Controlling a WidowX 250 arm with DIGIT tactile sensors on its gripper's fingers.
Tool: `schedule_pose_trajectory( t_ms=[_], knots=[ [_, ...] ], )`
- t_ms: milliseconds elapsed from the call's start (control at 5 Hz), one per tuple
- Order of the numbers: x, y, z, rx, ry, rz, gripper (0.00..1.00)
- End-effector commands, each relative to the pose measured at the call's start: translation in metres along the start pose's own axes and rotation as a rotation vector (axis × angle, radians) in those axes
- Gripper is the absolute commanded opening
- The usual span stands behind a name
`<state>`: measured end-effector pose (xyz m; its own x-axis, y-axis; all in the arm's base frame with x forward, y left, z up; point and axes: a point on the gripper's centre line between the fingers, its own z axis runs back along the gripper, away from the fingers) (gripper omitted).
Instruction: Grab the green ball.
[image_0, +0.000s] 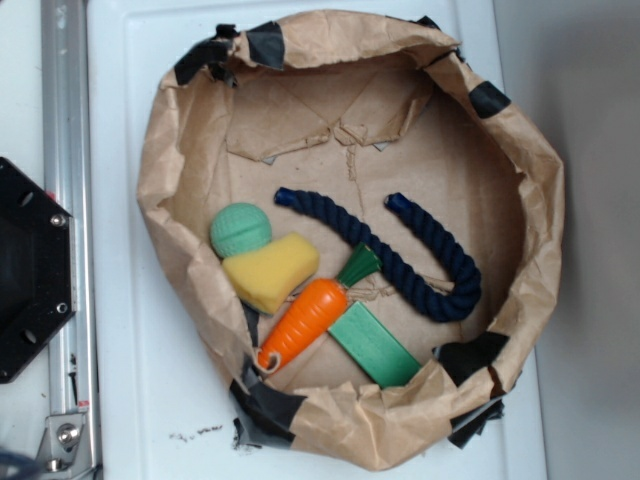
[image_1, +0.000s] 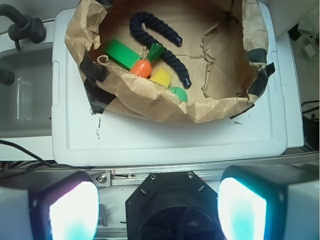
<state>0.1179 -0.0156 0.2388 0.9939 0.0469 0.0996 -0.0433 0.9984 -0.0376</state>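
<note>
Exterior: green ball (image_0: 240, 230) sits left-centre in the paper bowl (image_0: 520, 160), touching the yellow foam (image_0: 270, 272); carrot (image_0: 303, 322) just below. No gripper visible.
Wrist: ball (image_1: 178, 93) peeks over the bowl's near wall, frame centre. Gripper (image_1: 157, 209) spread wide, holding nothing, bottom edge.

The robot's base (image_0: 30, 270) is a black angular, roughly octagonal plate with small silver screws near its edge. In the wrist view the same black plate (image_1: 172, 205) appears with screws along its upper side and a dark round recess in its middle. Of the hand (image_1: 157, 210), two broad fingers (image_1: 65, 207) fill the lower corners: blurred, grey at the edges, their inner faces pale and glowing, tinged pink and teal.
</note>
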Motion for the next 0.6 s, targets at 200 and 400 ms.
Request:
schedule_pose_trajectory(
  t_ms=[200,400],
  knots=[
    [0.037,0.016,-0.015,-0.029,0.043,-0.034,1.0],
    [0.081,0.029,-0.043,-0.039,0.067,-0.013,1.0]
  ],
)
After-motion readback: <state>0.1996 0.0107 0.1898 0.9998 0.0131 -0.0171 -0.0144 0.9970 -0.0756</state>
